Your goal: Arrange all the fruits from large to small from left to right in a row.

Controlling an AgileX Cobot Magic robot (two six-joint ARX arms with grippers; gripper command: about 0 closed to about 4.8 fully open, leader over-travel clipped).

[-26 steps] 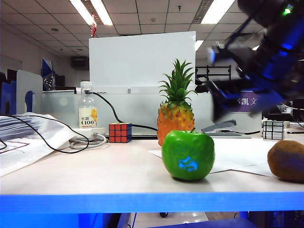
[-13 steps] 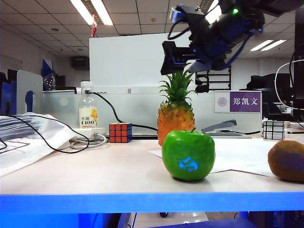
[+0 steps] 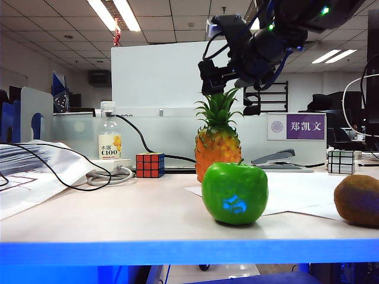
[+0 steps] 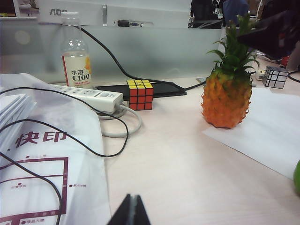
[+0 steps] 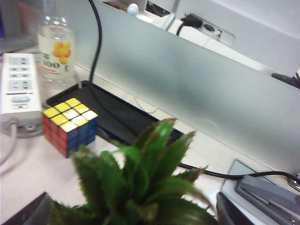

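The pineapple (image 3: pixel 218 145) stands upright at the back of the table, orange-yellow with a green crown. In front of it sits the green apple (image 3: pixel 234 193), and the brown kiwi (image 3: pixel 357 200) lies at the right edge. My right gripper (image 3: pixel 224 83) hangs just over the crown, open, one finger on either side of the leaves (image 5: pixel 140 187). Whether the fingers touch the leaves I cannot tell. The left wrist view shows the pineapple (image 4: pixel 227 96) and my left gripper (image 4: pixel 132 210), shut and empty, low over the table away from the fruits.
A coloured Rubik's cube (image 3: pixel 150 165), a drink bottle (image 3: pixel 109 139) and a white power strip (image 4: pixel 89 96) with cables stand at the back left. A silver cube (image 3: pixel 341 161) and a stapler (image 3: pixel 278 160) are at the back right. Printed papers (image 4: pixel 37 187) cover the left side.
My right arm has swung in from the right and risen over the pineapple's crown, jaws still open. The fruits and the left gripper have stayed put.
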